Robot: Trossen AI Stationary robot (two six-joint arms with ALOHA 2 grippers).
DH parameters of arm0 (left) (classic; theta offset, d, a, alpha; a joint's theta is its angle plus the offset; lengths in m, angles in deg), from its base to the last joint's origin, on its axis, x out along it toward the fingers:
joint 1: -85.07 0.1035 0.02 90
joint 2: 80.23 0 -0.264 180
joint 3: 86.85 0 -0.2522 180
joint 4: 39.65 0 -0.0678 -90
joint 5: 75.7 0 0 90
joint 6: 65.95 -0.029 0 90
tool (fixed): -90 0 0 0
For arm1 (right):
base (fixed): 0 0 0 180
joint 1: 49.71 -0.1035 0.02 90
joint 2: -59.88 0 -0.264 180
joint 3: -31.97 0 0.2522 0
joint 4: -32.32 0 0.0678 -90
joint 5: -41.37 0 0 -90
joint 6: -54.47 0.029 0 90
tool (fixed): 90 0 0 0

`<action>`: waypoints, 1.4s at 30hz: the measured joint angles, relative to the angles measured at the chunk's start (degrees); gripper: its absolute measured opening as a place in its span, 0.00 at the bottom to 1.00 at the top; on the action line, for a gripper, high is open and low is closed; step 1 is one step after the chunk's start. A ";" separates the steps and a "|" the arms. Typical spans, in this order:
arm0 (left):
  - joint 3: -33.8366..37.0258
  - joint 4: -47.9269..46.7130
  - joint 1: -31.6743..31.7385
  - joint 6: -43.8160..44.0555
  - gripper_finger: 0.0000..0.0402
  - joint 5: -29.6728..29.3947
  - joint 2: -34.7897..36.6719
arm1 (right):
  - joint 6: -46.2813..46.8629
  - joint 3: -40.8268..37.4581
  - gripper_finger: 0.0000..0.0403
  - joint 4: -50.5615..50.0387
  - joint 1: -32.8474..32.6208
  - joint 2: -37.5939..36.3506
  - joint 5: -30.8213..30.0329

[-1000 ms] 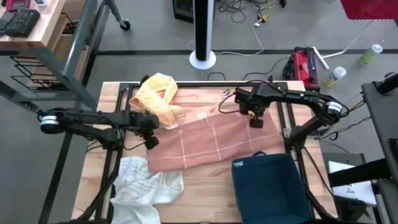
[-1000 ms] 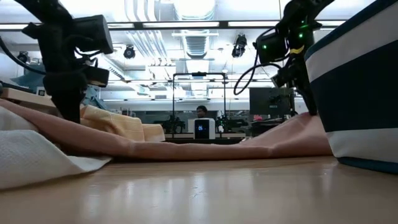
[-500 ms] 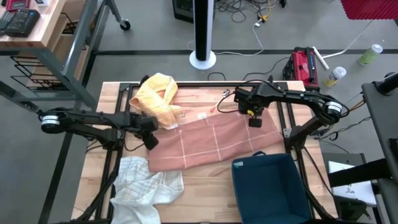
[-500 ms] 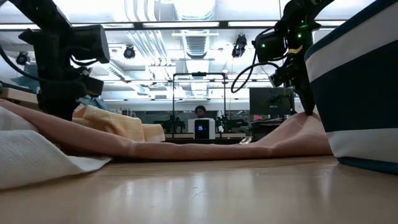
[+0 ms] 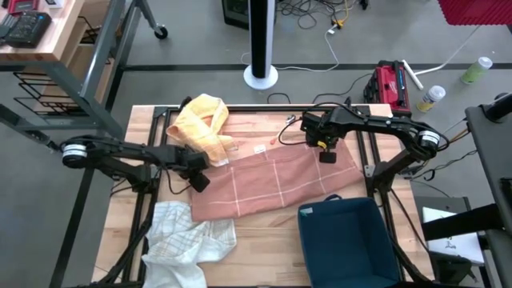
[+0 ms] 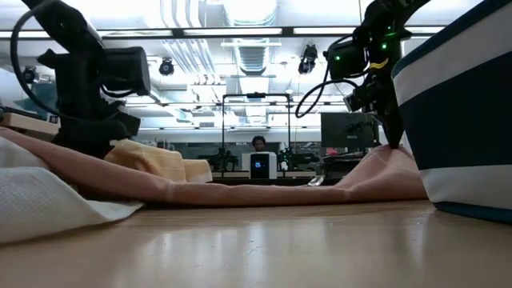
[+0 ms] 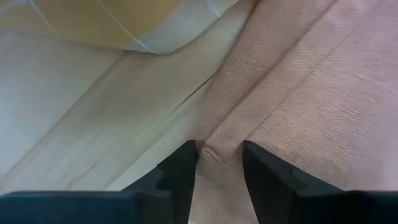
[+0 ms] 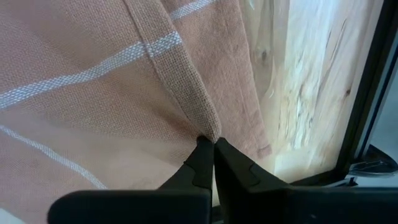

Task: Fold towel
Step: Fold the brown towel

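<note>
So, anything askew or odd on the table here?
The pink towel lies skewed to the table's edges. The right gripper pinches its far right corner, while the left gripper has opened around its left edge. A yellow towel and a white towel lie crumpled beside it.

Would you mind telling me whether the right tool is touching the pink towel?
Touching. The right wrist view shows the right tool closed on a raised fold of the pink towel, the cloth pinched between its fingertips.

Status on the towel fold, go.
Left claw open at pink towel edge. Right claw shut on far corner. Yellow cloth touching the towel; blue bin at its front edge.
</note>
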 joint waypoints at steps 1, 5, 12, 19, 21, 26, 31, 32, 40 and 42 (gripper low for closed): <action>-0.05 0.09 -0.01 0.00 0.29 -0.02 -0.45 | 0.05 0.01 0.00 0.01 0.00 0.00 0.00; -0.49 0.33 -0.01 0.84 0.25 -0.01 -1.18 | 0.12 0.00 0.00 -0.02 0.00 0.00 0.02; -2.68 0.34 -0.01 -0.30 0.27 -0.01 0.37 | 1.21 0.00 0.00 0.12 0.00 0.02 0.02; -2.56 0.07 -0.01 -0.39 0.26 -0.05 0.64 | 1.61 -0.02 0.00 0.14 0.00 0.02 0.04; -2.51 0.17 -0.01 -0.42 0.25 0.05 0.58 | 1.62 -0.03 0.00 0.33 0.00 0.02 0.04; -2.51 0.18 -0.10 -1.13 0.18 2.62 0.67 | 1.64 -0.03 0.00 0.92 0.00 0.02 0.07; -2.39 0.18 -0.10 -2.00 0.07 5.74 0.62 | 1.64 -0.03 0.00 1.34 0.00 0.02 0.07; -2.30 0.15 -0.10 -2.09 0.04 5.78 0.62 | 1.64 -0.03 0.00 1.39 0.00 0.02 0.09; -3.77 -4.15 -0.63 -4.26 0.01 5.78 0.88 | 1.16 0.02 0.00 0.80 -0.02 0.02 -0.68; -5.04 -7.55 -0.71 -4.19 0.00 6.05 1.04 | 1.27 0.62 0.00 -0.57 -0.12 0.02 -2.70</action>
